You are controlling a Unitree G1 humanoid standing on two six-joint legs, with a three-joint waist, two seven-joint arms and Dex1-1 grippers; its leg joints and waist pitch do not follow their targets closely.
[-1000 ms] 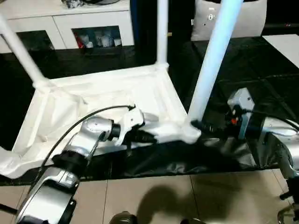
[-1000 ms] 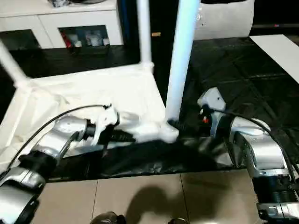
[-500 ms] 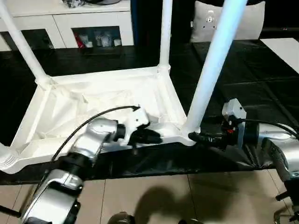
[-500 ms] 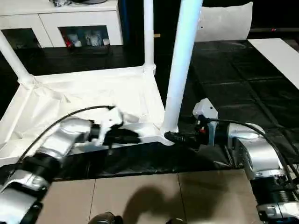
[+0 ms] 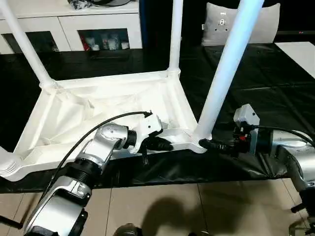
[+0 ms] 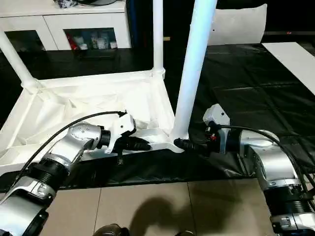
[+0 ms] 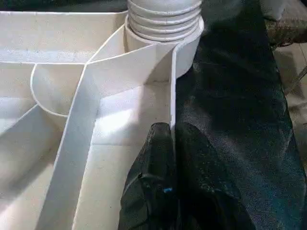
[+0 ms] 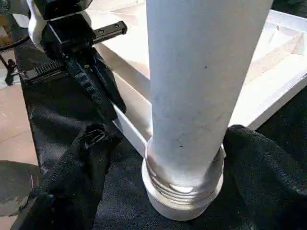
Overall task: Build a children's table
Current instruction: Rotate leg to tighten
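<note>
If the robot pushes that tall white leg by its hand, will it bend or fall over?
Probably not bend: the leg looks like a stiff plastic tube. It seems seated in the corner socket of the upside-down tabletop, so it likely stays up. A hard shove might slide the whole table on the black sheet.

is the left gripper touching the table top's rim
Touching. The left wrist view shows the left gripper with one black finger on each side of the thin upright rim of the table top, pinching it.

A thick white table leg [image 8: 201,96] stands upright in the round corner socket [image 8: 182,194] of the upturned white table top [image 8: 268,81]. Two black fingers [image 8: 72,187] flank its base, spread wide. Beyond, the other gripper [image 8: 103,91] pinches the top's near rim above black cloth [image 8: 53,120]
</note>
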